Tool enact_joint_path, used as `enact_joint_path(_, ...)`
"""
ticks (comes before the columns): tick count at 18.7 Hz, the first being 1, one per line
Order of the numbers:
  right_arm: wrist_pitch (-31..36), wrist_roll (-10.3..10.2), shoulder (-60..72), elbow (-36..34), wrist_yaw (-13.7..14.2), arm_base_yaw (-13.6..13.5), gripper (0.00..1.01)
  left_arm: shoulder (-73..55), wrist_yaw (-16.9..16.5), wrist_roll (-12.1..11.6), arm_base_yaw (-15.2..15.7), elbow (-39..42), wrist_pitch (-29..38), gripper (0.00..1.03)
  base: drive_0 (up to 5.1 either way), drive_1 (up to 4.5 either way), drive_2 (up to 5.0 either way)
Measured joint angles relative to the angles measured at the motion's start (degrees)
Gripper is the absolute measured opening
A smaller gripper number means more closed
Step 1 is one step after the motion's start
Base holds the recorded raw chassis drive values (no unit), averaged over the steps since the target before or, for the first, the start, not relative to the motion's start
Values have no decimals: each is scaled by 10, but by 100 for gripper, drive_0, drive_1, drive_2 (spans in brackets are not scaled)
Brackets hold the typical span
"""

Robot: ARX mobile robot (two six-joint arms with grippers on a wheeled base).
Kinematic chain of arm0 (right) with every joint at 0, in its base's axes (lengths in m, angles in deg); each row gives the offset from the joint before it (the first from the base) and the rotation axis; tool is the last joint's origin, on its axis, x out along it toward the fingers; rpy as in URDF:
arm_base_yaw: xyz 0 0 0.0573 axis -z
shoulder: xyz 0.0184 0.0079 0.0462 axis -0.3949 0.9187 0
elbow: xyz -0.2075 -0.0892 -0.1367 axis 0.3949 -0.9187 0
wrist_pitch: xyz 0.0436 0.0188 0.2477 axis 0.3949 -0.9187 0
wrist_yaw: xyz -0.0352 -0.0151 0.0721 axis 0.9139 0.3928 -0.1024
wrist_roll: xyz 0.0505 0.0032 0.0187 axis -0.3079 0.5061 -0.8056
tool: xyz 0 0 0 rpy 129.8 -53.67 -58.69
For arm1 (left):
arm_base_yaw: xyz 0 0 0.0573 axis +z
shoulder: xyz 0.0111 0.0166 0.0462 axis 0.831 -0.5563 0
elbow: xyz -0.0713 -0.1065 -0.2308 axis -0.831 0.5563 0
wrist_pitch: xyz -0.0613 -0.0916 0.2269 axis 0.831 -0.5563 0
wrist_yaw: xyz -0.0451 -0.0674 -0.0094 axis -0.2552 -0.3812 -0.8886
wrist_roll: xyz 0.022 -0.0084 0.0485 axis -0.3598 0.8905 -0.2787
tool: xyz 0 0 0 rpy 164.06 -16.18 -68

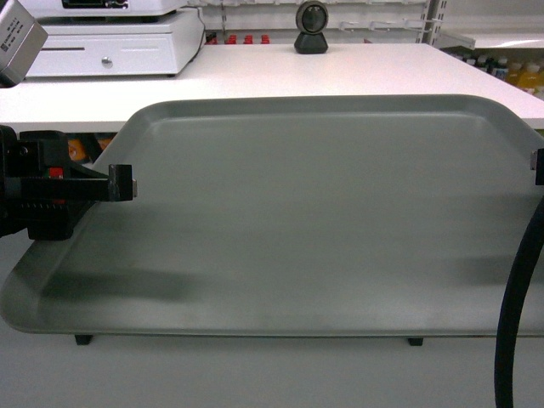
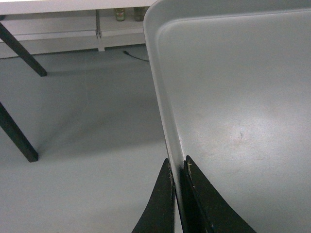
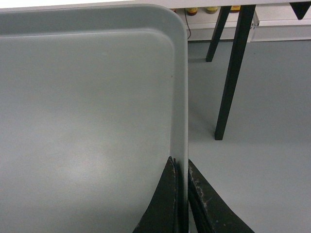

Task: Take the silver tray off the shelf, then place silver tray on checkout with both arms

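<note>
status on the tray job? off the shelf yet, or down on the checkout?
Done: the silver tray is off the shelf, carried in the air over the floor. In hand: left pincer clamps its left rim, right pincer its right rim. Left: the checkout lies just ahead, with the tray not yet resting on it; it must go forward, be set down and released.

My head camera looks forward and slightly down across the silver tray toward the checkout behind it, close enough that the tray fills most of the frame. The camera on my left wrist sits just behind my left gripper and looks along the tray's left rim to the floor and table legs. My right wrist camera mirrors it behind my right gripper, along the right rim. All three views share the tray.
</note>
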Motion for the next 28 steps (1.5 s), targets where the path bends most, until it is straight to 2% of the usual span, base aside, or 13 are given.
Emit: enact_joint_path(28,1,0,0,0,-1,1,3,0,0,-3,-1,0,1,3,0,408,-407)
